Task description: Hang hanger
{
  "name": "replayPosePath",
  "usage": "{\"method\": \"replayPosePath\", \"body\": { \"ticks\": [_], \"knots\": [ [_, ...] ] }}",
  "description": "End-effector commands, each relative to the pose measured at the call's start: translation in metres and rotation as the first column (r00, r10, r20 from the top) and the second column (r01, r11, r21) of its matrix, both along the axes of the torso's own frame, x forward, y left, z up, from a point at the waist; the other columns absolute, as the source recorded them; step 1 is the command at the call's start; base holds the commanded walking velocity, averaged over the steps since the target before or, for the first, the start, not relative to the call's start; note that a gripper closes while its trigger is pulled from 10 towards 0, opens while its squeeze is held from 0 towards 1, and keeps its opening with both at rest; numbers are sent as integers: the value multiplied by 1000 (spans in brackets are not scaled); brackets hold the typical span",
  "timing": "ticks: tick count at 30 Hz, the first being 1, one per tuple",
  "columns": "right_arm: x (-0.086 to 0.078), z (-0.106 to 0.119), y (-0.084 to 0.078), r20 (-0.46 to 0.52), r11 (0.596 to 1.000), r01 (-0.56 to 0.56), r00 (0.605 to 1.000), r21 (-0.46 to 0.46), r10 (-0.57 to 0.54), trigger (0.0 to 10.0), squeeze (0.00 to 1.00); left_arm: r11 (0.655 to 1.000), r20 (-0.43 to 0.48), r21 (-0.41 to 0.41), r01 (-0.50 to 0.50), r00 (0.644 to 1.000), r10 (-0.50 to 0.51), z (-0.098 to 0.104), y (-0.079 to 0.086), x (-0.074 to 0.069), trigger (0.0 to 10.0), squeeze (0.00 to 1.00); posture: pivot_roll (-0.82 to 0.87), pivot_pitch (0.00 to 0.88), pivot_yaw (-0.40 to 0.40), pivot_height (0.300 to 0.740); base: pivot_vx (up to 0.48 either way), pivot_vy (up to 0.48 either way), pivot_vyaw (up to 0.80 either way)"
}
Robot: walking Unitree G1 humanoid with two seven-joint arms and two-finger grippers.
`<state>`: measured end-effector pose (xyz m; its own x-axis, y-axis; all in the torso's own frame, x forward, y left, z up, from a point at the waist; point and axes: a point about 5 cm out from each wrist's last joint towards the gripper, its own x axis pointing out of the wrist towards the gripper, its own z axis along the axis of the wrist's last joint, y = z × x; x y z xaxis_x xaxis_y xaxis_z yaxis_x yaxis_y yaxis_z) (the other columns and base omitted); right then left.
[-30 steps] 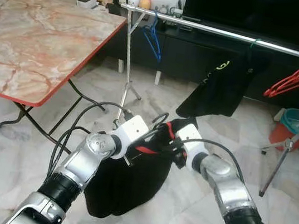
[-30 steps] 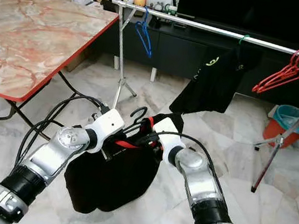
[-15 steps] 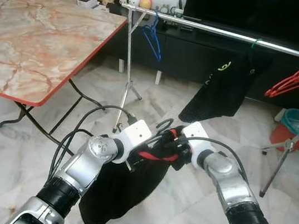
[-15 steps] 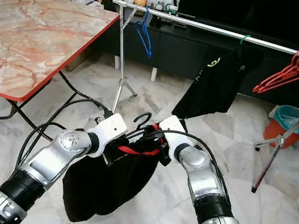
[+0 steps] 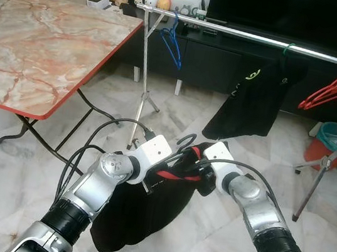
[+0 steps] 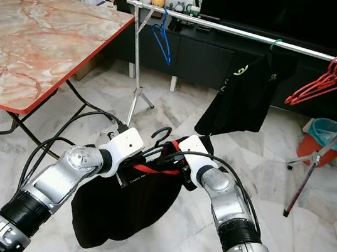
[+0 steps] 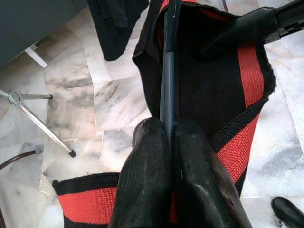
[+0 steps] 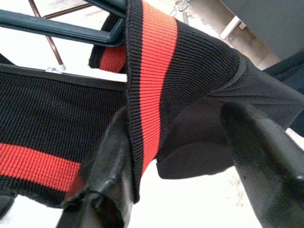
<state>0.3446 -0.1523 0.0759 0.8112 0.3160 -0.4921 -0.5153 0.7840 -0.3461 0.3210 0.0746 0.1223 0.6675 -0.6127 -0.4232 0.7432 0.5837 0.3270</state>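
Since a second ago both arms have kept the load at about the same height, and the black garment (image 5: 142,214) still hangs below them. I've got the dark hanger (image 6: 160,132) threaded through its red-banded collar, hook poking up between my two wrists, shoulder bar running roughly side to side across me. My left gripper (image 7: 172,142) is clamped shut on the hanger's bar — both pads pressed flat against it. My right gripper (image 8: 185,147) stands open, one finger tucked inside the red-striped collar, the other well clear.

The rail (image 5: 252,36) lies ahead and above, well apart from the hook, with a blue hanger (image 5: 172,41), a hung black shirt (image 5: 252,94) and red hangers (image 5: 329,93) already on it. I judge the bare stretch between blue hanger and shirt the place to aim — hook up and forward, left arm carrying.
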Motion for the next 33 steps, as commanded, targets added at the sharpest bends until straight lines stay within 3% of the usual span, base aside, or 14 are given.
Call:
{"method": "replayPosePath", "body": {
  "ticks": [1, 15, 24, 33],
  "knots": [
    [4, 5, 1, 18, 1000, -12, 1000, -16, 12, 0, 0, 1000, 32, -11, 19, 999, -19, 9, -4, -1, 10000, 0, 87, 0, -45, 740, 0, 0, 0],
    [6, 3, -6, 22, 1000, 13, 1000, -25, -13, 0, 0, 998, 22, -4, 58, 998, -57, 9, -2, -5, 10000, 0, 93, 0, -50, 740, 0, 0, 0],
    [6, 1, -11, 22, 998, 41, 999, -43, -40, 0, 0, 982, 39, 6, 187, 981, -187, 12, 6, -18, 10000, 0, 98, 0, -50, 740, 0, 0, 0],
    [8, 3, -23, 32, 995, 90, 996, -52, -88, 0, 0, 948, 31, 84, 308, 950, -312, 5, 28, -35, 10000, 0, 98, 0, -46, 740, 0, 0, 0]
  ]
}}
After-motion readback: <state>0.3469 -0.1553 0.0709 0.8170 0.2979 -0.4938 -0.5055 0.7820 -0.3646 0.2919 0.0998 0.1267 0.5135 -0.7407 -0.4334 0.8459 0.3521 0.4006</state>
